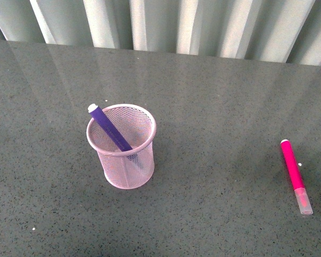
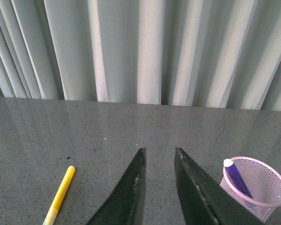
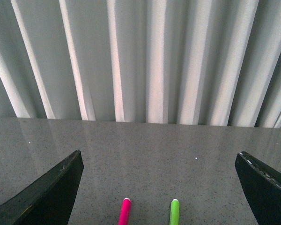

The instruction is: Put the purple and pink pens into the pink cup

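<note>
The pink cup (image 1: 124,147) stands upright on the grey table, left of centre in the front view. The purple pen (image 1: 110,128) leans inside it, white end up. Both also show in the left wrist view, the cup (image 2: 262,185) and the pen (image 2: 235,177) beside my left gripper (image 2: 159,152), which is slightly open, empty and above the table. The pink pen (image 1: 295,174) lies flat at the right, translucent cap toward the front. Its tip (image 3: 125,211) shows between the wide-open fingers of my right gripper (image 3: 161,157). Neither arm shows in the front view.
A yellow pen (image 2: 60,194) lies on the table to the side of my left gripper. A green pen (image 3: 174,211) lies beside the pink pen in the right wrist view. A pleated grey curtain (image 1: 176,24) hangs behind the table's far edge.
</note>
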Controlling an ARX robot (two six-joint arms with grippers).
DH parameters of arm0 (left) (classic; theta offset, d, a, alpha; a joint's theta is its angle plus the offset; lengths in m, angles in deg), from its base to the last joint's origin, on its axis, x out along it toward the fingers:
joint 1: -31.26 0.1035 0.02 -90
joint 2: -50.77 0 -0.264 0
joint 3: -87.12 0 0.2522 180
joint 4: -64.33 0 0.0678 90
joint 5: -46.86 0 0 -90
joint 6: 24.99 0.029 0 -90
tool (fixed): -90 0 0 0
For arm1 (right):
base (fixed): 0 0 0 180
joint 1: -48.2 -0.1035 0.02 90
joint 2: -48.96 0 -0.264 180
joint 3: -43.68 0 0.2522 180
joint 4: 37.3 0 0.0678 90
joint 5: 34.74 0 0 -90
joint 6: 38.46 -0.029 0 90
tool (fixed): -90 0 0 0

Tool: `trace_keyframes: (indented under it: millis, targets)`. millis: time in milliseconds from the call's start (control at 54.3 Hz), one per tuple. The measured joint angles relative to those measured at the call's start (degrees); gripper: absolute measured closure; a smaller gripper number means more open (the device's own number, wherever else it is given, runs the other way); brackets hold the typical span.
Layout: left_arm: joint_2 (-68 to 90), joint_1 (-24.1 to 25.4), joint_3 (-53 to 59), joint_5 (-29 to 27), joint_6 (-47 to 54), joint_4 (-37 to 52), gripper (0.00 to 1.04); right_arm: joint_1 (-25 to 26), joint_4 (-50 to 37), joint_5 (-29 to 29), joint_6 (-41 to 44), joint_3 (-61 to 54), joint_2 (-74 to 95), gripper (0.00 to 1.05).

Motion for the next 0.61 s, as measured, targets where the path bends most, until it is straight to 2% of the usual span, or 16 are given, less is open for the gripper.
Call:
trace_keyframes:
  millis: [37,442,534,571,608]
  targets:
    - [0.0,0.0,0.0,0.0,0.0,0.0,0.74,0.0,0.0,0.0,0.0,0.0,0.0,0.07]
    - [0.0,0.0,0.0,0.0,0.0,0.0,0.06,0.0,0.0,0.0,0.0,0.0,0.0,0.07]
    - [0.0,0.0,0.0,0.0,0.1,0.0,0.07,0.0,0.0,0.0,0.0,0.0,0.0,0.07]
    - [0.0,0.0,0.0,0.0,0.1,0.0,0.07,-0.5,2.6,-1.4,-0.6,0.8,1.1,0.07]
    - [0.0,0.0,0.0,0.0,0.2,0.0,0.07,-0.7,9.4,-4.2,-1.9,3.5,4.8,0.07]
